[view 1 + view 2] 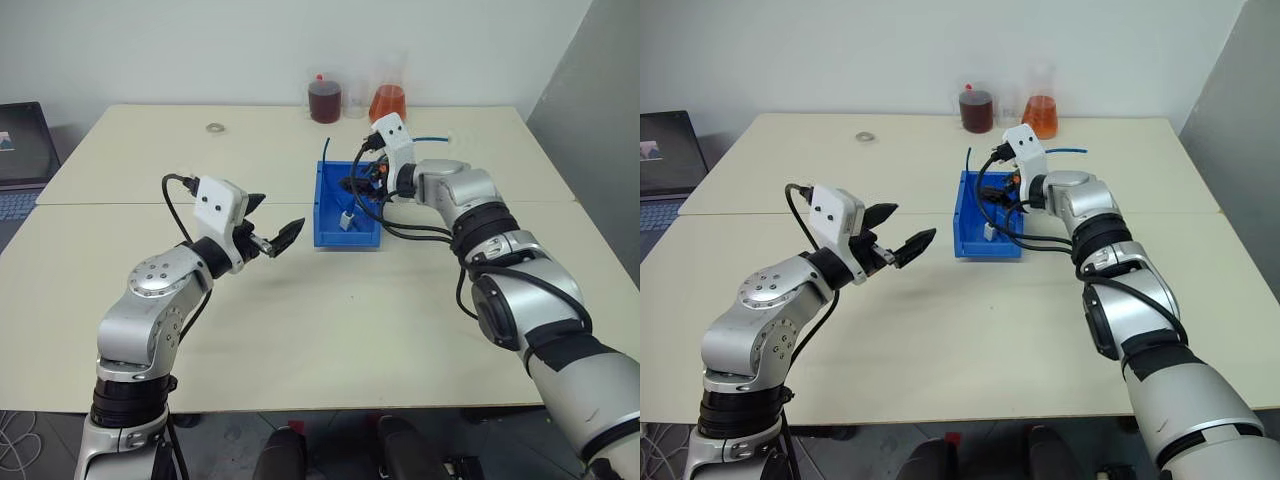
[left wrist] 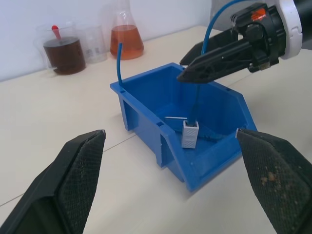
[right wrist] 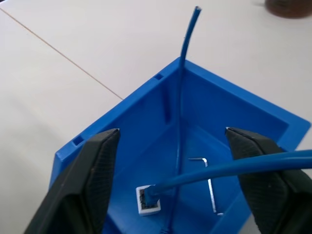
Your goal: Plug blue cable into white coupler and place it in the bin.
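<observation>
The blue bin [image 1: 330, 232] stands mid-table. Inside it the white coupler [image 2: 190, 134] leans upright with the blue cable [image 2: 196, 100] plugged into its top. From the plug the cable rises past my right gripper [image 3: 172, 130], which hovers over the bin, open, with the cable loose between its fingers. One stretch of cable [image 3: 253, 165] crosses in front of a finger, and a loose end [image 1: 325, 152] sticks up along the inside of the bin's back wall. My left gripper [image 1: 283, 209] is open and empty, left of the bin and pointing at it.
A small hex key [image 3: 210, 187] lies on the bin floor. At the table's far edge stand a beaker of dark red liquid [image 1: 324, 100] and a flask of orange liquid [image 1: 388, 101]. A metal ring [image 1: 214, 127] lies far left; a laptop [image 1: 20, 150] is beyond the left edge.
</observation>
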`<action>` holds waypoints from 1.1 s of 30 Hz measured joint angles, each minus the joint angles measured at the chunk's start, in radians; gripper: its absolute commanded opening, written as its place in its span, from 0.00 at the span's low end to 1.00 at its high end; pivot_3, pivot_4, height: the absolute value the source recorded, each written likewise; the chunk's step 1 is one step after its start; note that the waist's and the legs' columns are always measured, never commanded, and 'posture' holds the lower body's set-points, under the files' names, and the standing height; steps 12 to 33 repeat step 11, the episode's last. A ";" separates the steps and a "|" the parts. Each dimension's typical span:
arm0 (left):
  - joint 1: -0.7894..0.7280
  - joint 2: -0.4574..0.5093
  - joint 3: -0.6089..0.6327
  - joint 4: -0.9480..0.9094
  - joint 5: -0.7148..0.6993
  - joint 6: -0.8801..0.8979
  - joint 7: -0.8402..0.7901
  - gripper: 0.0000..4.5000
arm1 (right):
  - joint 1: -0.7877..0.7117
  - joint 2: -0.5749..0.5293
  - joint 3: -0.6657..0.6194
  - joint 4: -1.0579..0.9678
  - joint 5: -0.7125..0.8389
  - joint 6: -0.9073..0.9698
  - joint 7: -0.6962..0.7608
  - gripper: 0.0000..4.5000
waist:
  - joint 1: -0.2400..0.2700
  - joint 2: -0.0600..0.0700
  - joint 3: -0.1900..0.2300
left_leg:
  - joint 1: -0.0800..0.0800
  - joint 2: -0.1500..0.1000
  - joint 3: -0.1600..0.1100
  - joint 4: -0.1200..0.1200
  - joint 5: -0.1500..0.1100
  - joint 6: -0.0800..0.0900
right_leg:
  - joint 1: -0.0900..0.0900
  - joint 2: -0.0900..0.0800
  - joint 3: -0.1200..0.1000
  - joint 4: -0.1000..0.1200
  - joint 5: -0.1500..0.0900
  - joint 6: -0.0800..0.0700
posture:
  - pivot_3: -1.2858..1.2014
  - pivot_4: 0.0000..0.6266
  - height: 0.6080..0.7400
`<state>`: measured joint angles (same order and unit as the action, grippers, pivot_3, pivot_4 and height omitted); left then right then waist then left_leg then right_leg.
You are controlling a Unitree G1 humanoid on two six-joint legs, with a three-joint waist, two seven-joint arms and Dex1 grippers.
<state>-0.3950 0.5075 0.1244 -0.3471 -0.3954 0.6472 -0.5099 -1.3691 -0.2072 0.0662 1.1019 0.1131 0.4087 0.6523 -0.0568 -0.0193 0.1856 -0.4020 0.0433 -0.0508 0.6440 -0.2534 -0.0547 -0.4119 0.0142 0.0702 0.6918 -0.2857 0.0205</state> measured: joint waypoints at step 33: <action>-0.009 -0.026 0.001 0.001 -0.022 0.030 0.039 1.00 | 0.146 -0.261 0.002 -0.392 -0.045 0.156 0.068 1.00 | 0.017 0.000 0.000 | 0.000 0.000 -0.001 0.000 0.000 0.000 | 0.002 0.000 -0.001 -0.003 0.000 0.000 | 0.52 0.24 1.00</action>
